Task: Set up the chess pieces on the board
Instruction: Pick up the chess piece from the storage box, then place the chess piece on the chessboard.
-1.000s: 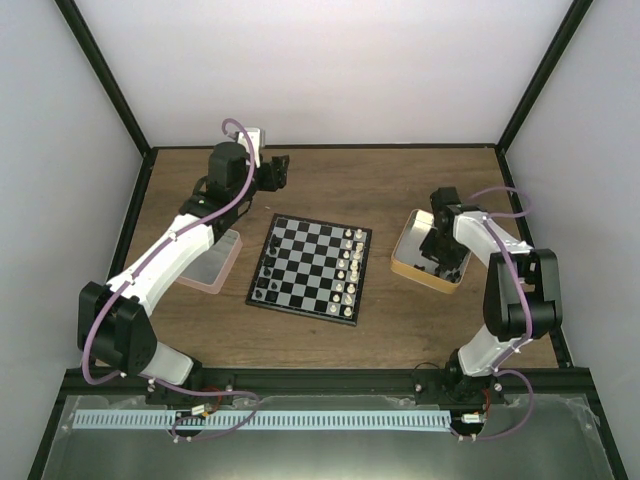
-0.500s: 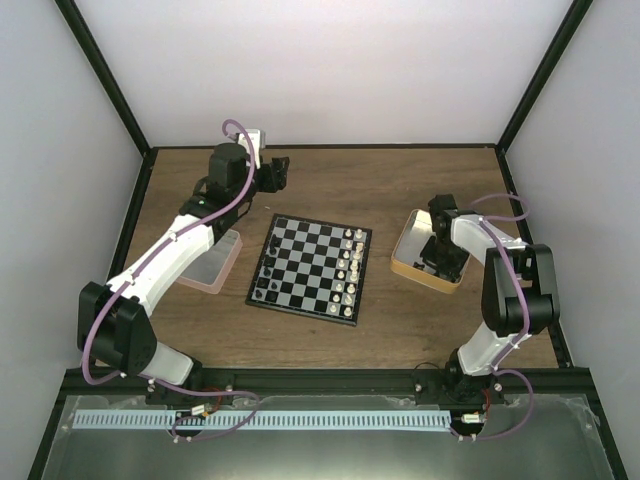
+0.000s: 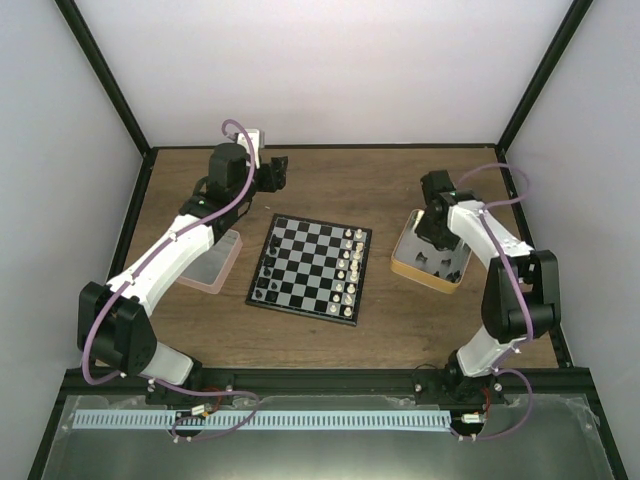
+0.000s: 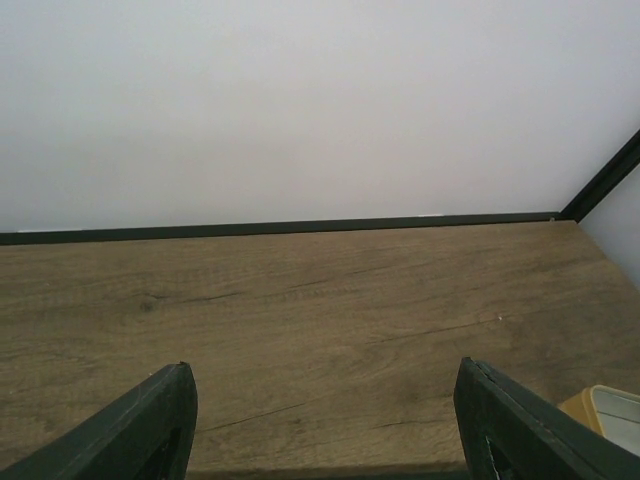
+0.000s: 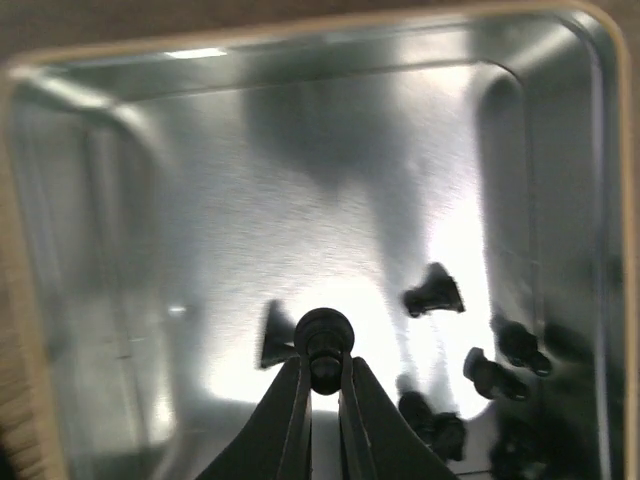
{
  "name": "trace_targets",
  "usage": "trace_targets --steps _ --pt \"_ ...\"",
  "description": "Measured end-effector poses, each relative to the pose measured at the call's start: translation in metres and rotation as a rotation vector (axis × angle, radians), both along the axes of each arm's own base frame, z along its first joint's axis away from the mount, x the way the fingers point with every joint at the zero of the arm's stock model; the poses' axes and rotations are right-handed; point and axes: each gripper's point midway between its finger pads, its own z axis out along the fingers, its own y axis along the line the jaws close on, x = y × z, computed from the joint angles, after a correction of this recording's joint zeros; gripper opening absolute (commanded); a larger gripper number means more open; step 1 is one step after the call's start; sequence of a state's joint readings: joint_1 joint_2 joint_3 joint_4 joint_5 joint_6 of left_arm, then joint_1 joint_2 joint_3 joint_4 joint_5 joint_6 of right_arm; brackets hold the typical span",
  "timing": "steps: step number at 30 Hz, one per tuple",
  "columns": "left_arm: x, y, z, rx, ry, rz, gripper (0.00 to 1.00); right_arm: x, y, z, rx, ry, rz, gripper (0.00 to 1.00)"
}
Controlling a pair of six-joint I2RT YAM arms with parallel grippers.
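Held piece: My right pincer is clamped on one black chess piece, just over the shiny floor of the tan tray.
Hidden on it: Its round base and round head both show. Only its end is tucked between my two fingers, but I cannot tell what kind it is.
Others in the tray: More loose black pieces lie on their sides to the right of it. The ones in the bottom right corner are dark and blurry, and I cannot count them.
Board: The board lies in the middle of the counter, well apart from the tray. A few standing black pieces are at its left edge, and white pieces line its right side. From above they are too small to tell the kinds.
Covered from above: My right arm hides part of the tray.
Left pincer: My left pincer has its fingers wide apart near the back wall, far from the board. Only wood shows between them. The fingers are cut off at the bottom of my wrist view.
Cut off: Just a corner of the tray peeks in at the bottom right there.
Box: A pink-rimmed clear box sits left of the board, partly under my left arm.
Counter: Brown wood with thin grain lines.
Room: Plain white walls and black frame bars.
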State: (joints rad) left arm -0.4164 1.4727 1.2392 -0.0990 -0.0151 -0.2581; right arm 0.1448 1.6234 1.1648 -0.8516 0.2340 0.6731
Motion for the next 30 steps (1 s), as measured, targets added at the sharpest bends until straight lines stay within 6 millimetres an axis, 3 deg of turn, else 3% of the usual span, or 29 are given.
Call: trace_targets --steps 3,6,11,16,19,22,25,30 --pt "0.001 0.002 0.000 0.003 0.000 0.013 0.73 0.015 0.020 0.018 0.008 -0.053 0.051 0.07" --pt "0.001 0.008 -0.003 0.006 0.007 0.043 0.73 0.031 0.052 0.039 0.025 -0.109 0.136 0.07" --pt "0.002 0.029 -0.007 0.007 0.026 0.126 0.73 0.062 0.134 0.058 0.078 -0.200 0.371 0.07" --pt "-0.003 0.058 -0.011 -0.006 0.047 0.221 0.73 0.068 0.237 0.040 0.153 -0.208 0.689 0.07" --pt "-0.008 0.073 -0.013 -0.009 0.055 0.266 0.73 0.050 0.288 0.023 0.193 -0.167 0.857 0.06" --pt "-0.014 0.091 -0.012 -0.015 0.056 0.328 0.73 0.026 0.325 0.002 0.216 -0.112 1.008 0.06" --pt "-0.021 0.109 -0.012 -0.024 0.058 0.384 0.73 -0.002 0.346 -0.013 0.228 -0.052 1.129 0.06" --pt "-0.033 0.130 -0.014 -0.037 0.061 0.445 0.73 -0.037 0.369 -0.017 0.265 -0.007 1.281 0.07"
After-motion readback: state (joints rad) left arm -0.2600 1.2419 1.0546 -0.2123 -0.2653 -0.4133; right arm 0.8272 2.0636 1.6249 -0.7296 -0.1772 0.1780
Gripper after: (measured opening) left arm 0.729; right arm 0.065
